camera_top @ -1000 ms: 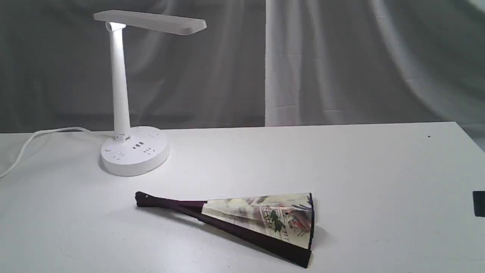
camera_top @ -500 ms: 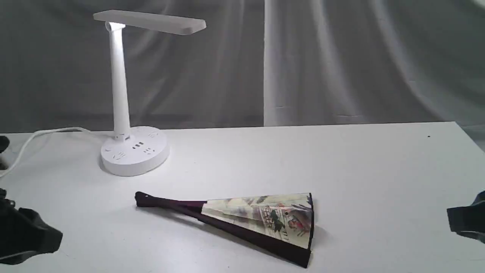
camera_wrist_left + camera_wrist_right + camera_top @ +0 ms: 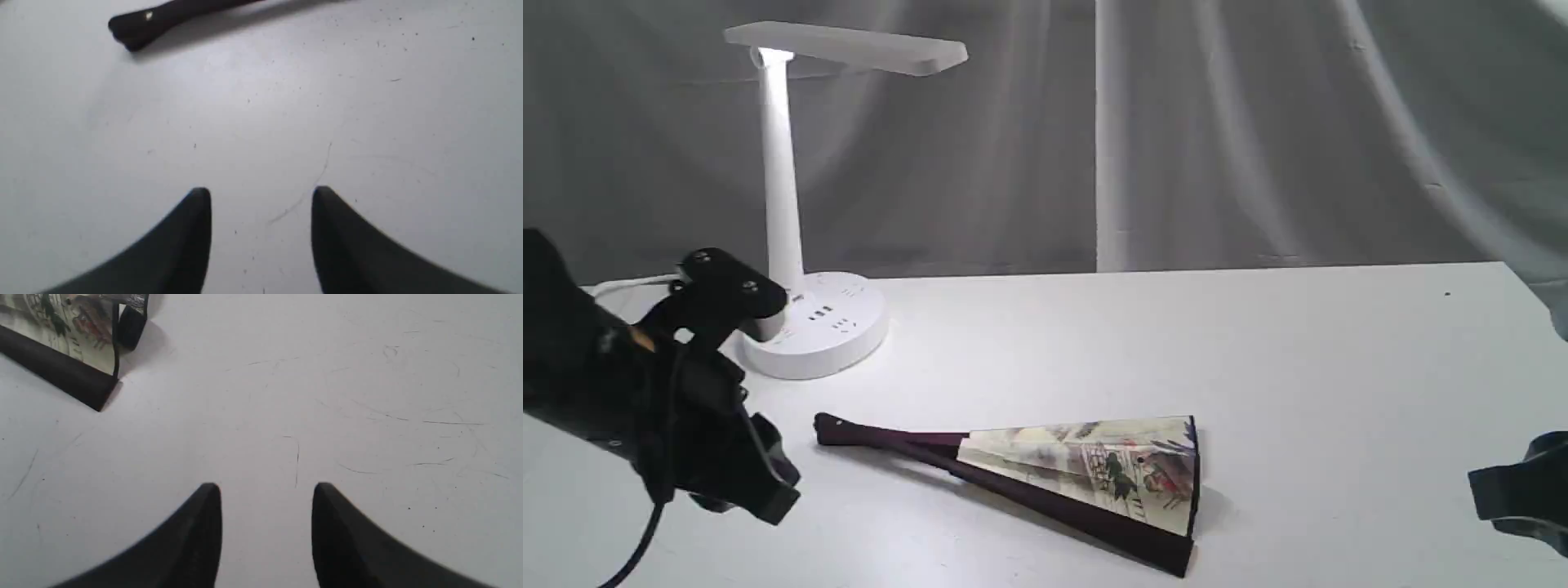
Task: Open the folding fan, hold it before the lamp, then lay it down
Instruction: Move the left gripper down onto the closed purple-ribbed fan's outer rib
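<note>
Exterior and wrist views. My left gripper (image 3: pixel 261 195) has its two black fingers parted by a moderate gap with only bare tabletop between them; it holds and touches nothing. The dark rivet end of the fan lies a little beyond its tips. My right gripper (image 3: pixel 266 491) is parted about as far and is likewise empty, with the fan's wide end off to one side and clear of it.

The large folding fan with dark maroon ribs and a cream painted paper leaf (image 3: pixel 1086 474) lies flat and only partly spread near the front edge of the white table (image 3: pixel 1258 343), about midway along it. Its rivet end points left. The white plastic desk lamp with a straight stem and round socketed base (image 3: pixel 784 204) stands upright near the rear left corner.

Against the frame a second ago, my left arm has entered from the left, now partly overlapping the lamp base, and my right gripper has come further in at the right edge. Fan and lamp are unmoved.
</note>
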`<action>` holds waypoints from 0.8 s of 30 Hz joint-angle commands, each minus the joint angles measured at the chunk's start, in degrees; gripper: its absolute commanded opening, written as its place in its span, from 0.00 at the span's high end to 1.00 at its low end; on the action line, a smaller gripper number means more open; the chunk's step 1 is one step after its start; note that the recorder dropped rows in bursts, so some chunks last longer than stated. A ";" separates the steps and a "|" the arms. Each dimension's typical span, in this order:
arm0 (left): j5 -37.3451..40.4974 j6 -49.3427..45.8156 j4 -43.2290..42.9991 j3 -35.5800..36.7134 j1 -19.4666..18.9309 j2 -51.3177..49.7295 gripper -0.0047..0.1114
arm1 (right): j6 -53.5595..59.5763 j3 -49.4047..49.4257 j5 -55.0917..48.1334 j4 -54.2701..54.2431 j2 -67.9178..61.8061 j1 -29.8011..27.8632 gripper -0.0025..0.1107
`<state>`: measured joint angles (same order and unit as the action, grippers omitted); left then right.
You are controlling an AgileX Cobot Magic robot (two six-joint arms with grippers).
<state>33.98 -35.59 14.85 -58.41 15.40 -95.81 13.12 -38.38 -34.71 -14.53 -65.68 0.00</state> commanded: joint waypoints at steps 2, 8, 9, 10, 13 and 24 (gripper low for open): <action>-1.05 -1.68 -1.74 -5.10 2.22 -5.56 0.45 | 0.76 0.27 0.38 -0.50 -0.06 0.05 0.65; -0.85 -3.43 -1.74 -11.96 2.90 -12.54 0.44 | 0.76 0.27 0.17 -0.49 -0.06 0.05 0.65; -0.56 -3.53 -1.74 -13.24 2.90 -13.75 0.44 | 0.76 0.27 0.17 -0.49 -0.06 0.05 0.65; -0.45 -3.53 -1.74 -14.52 2.90 -14.94 0.44 | 0.76 0.27 0.18 -0.60 -0.06 0.05 0.65; -0.45 -3.68 -0.54 -18.04 3.29 -17.98 0.44 | 0.76 0.27 0.18 -1.33 -0.06 0.05 0.65; -5.30 -11.96 -0.44 -26.49 10.25 -26.25 0.44 | 1.06 0.27 0.18 -1.56 -0.06 0.05 0.65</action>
<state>30.38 -46.66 13.74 -84.04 24.72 -121.25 13.72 -38.28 -34.71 -15.98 -65.68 0.00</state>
